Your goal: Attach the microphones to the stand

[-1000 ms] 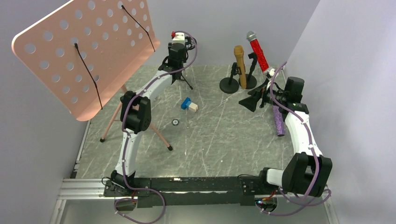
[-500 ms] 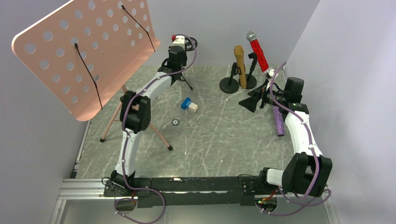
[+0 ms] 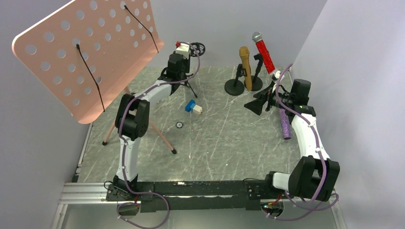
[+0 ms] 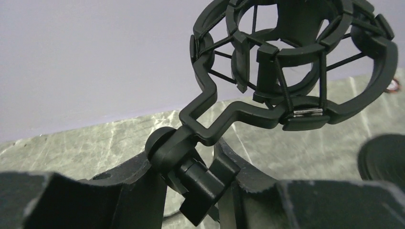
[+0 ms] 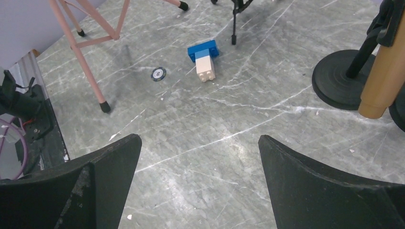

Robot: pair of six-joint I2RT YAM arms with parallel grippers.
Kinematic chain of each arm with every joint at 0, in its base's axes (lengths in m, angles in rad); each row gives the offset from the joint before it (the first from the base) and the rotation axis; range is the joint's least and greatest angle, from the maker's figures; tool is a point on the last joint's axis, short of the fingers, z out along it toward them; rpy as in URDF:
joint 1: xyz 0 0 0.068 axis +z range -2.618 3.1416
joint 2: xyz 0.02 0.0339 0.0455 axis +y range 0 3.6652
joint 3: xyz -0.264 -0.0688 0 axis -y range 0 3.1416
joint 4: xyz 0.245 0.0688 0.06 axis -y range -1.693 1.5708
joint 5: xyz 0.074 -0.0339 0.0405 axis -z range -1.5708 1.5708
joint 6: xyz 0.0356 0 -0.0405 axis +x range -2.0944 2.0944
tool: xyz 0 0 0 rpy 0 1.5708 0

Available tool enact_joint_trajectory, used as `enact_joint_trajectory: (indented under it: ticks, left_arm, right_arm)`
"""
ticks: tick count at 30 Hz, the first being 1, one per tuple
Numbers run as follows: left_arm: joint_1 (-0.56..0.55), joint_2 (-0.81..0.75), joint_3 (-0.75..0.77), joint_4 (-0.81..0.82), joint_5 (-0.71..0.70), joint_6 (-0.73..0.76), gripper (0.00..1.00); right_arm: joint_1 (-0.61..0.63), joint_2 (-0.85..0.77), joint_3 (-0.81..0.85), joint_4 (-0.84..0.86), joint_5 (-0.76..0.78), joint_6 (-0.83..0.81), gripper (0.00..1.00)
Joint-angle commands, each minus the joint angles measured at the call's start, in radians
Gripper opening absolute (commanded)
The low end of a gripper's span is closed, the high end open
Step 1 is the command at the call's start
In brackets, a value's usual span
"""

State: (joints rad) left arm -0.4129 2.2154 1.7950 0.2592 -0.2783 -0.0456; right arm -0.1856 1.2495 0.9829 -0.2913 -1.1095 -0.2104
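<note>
The gold microphone (image 3: 245, 67) stands in a round-based stand (image 3: 234, 87), and the red glitter microphone (image 3: 263, 52) is held tilted in the stand beside it. The purple glitter microphone (image 3: 285, 123) lies flat on the table beside my right arm. My left gripper (image 3: 185, 56) is at the far back, shut on the swivel joint (image 4: 191, 157) of a black tripod stand, under its empty shock-mount cage (image 4: 296, 62). My right gripper (image 3: 258, 102) is open and empty above the table. Its wrist view shows the gold microphone's lower end (image 5: 382, 76).
A large pink perforated music stand (image 3: 90, 52) fills the back left, and its legs (image 5: 86, 52) reach onto the table. A blue-and-white brick (image 3: 193, 108) and a small round disc (image 3: 179, 125) lie mid-table. Grey walls close the back and right.
My left arm has swung, its elbow going left, and the shock-mount cage it holds has shifted a little to the right. The right arm and the microphones have not moved.
</note>
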Motion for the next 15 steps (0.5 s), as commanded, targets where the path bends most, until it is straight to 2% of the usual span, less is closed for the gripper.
enact_joint_trajectory:
  ticks: [1, 9, 15]
  left_arm:
    - [-0.012, -0.213, -0.119, 0.269, 0.241, 0.087, 0.00]
    - [-0.047, -0.416, -0.306, 0.371, 0.373, 0.128, 0.00]
    - [-0.068, -0.556, -0.438, 0.385, 0.542, 0.074, 0.00]
  right_arm:
    - [-0.003, -0.008, 0.044, 0.014, -0.022, -0.024, 1.00]
    - [-0.004, -0.013, 0.039, 0.020, -0.015, -0.027, 1.00]
    - [-0.013, -0.018, 0.037, 0.015, -0.006, -0.041, 1.00]
